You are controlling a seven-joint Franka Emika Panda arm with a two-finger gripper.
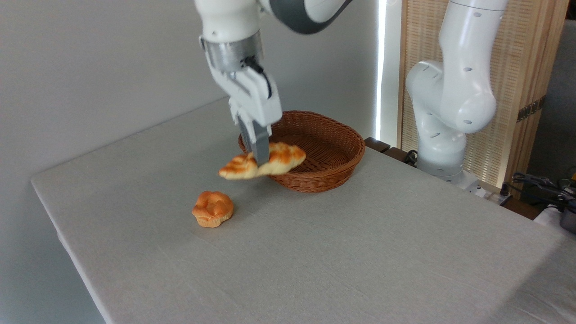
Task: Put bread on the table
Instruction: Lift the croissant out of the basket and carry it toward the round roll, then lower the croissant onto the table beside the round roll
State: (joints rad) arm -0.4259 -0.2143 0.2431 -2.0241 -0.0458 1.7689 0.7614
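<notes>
Across the table (360, 252), whose grey-white cloth ran out of view at the right and bottom edges, my arm came down from above with its upper links cut off at the top. Behind my load sat the wicker basket (330, 155), its near-left rim partly hidden. My gripper (258, 155) was clamped on the bread (263, 164), held in the air over the cloth beside the basket, long axis roughly level, tapered ends pointing left and right, above the small round bun (213, 209).

- bread (262, 164) hangs in the gripper (260, 155), above the tabletop (360, 252), at the basket's (324, 177) front-left rim
- bun (213, 209) sits on the tabletop, front-left of the basket
</notes>
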